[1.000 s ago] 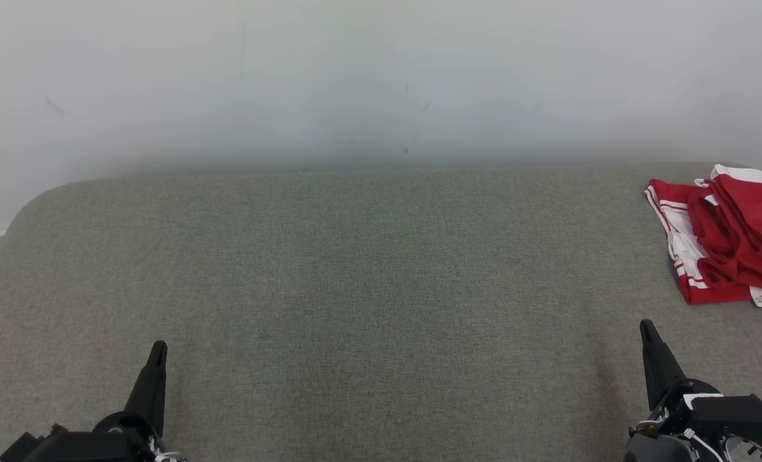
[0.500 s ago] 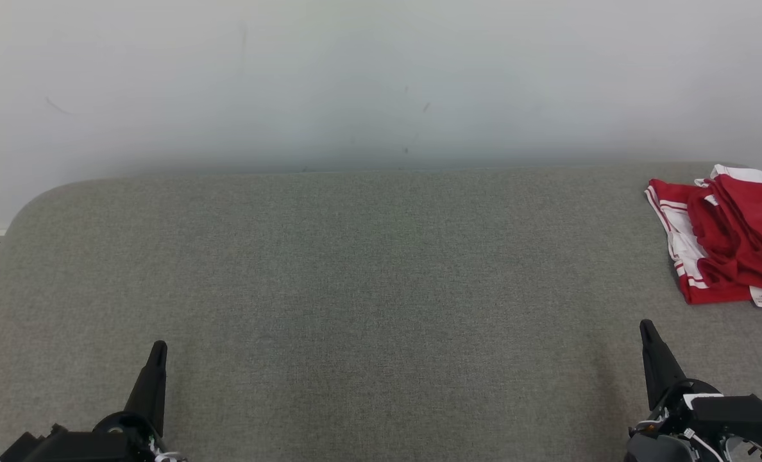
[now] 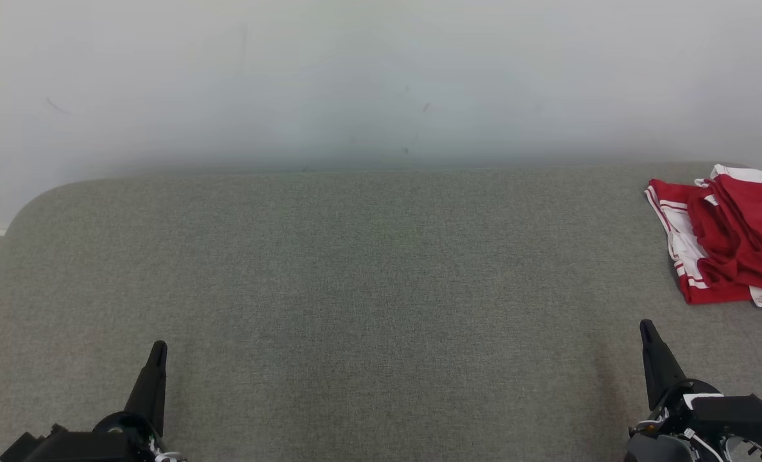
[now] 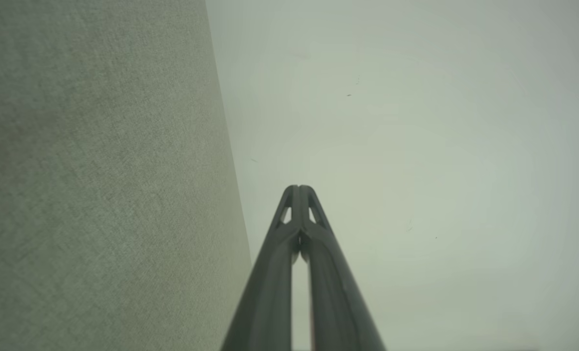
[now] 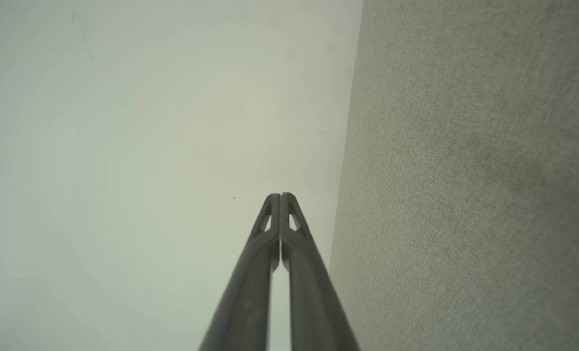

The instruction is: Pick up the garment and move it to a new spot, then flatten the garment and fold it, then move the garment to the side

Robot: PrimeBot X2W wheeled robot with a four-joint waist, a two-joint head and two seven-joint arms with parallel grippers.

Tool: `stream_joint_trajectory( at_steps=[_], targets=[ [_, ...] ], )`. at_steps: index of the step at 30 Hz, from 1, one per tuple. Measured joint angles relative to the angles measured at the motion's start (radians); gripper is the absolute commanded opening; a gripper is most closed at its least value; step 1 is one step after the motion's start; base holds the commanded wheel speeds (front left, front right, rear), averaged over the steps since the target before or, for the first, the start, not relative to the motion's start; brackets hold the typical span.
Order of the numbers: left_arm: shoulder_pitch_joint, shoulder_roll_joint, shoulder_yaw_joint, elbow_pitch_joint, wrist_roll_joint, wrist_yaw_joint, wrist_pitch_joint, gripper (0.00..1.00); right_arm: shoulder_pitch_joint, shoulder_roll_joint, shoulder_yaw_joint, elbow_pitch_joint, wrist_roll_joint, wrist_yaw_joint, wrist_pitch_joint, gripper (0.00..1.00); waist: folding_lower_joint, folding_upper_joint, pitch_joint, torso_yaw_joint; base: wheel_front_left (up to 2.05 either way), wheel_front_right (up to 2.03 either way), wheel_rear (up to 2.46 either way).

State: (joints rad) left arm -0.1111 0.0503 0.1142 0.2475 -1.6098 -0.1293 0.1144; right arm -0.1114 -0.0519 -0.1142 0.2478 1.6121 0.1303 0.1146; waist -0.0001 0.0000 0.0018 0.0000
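A red garment (image 3: 734, 240) with white stripes lies crumpled at the far right of the grey fabric table (image 3: 368, 269), partly cut off by the head view's right edge. My left gripper (image 3: 158, 348) rests at the lower left, shut and empty, far from the garment. My right gripper (image 3: 645, 326) sits at the lower right, shut and empty, a short way in front of the garment and apart from it. In the left wrist view the left gripper (image 4: 298, 187) has its tips pressed together; in the right wrist view the right gripper (image 5: 280, 195) is likewise closed.
A pale wall (image 3: 381, 77) rises directly behind the table's far edge. The table's left corner (image 3: 34, 199) is rounded, with a strip of floor beyond it. Broad bare grey surface lies between the two grippers.
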Motion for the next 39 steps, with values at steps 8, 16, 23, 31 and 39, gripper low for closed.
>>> stream_joint_trajectory(
  at_steps=[8, 16, 23, 31, 39],
  targets=[
    [0.0, 0.0, 0.0, 0.0, 0.0, 0.0, 0.0, 0.0, 0.0, 0.0, 0.0, 0.0, 0.0, 0.0, 0.0, 0.0, 0.0, 0.0, 0.0, 0.0, 0.0, 0.0, 0.0],
    [0.0, 0.0, 0.0, 0.0, 0.0, 0.0, 0.0, 0.0, 0.0, 0.0, 0.0, 0.0, 0.0, 0.0, 0.0, 0.0, 0.0, 0.0, 0.0, 0.0, 0.0, 0.0, 0.0],
    [0.0, 0.0, 0.0, 0.0, 0.0, 0.0, 0.0, 0.0, 0.0, 0.0, 0.0, 0.0, 0.0, 0.0, 0.0, 0.0, 0.0, 0.0, 0.0, 0.0, 0.0, 0.0, 0.0],
    [0.0, 0.0, 0.0, 0.0, 0.0, 0.0, 0.0, 0.0, 0.0, 0.0, 0.0, 0.0, 0.0, 0.0, 0.0, 0.0, 0.0001, 0.0, 0.0, 0.0, 0.0, 0.0, 0.0],
    [0.0, 0.0, 0.0, 0.0, 0.0, 0.0, 0.0, 0.0, 0.0, 0.0, 0.0, 0.0, 0.0, 0.0, 0.0, 0.0, 0.0002, 0.0, 0.0, 0.0, 0.0, 0.0, 0.0]
  ],
)
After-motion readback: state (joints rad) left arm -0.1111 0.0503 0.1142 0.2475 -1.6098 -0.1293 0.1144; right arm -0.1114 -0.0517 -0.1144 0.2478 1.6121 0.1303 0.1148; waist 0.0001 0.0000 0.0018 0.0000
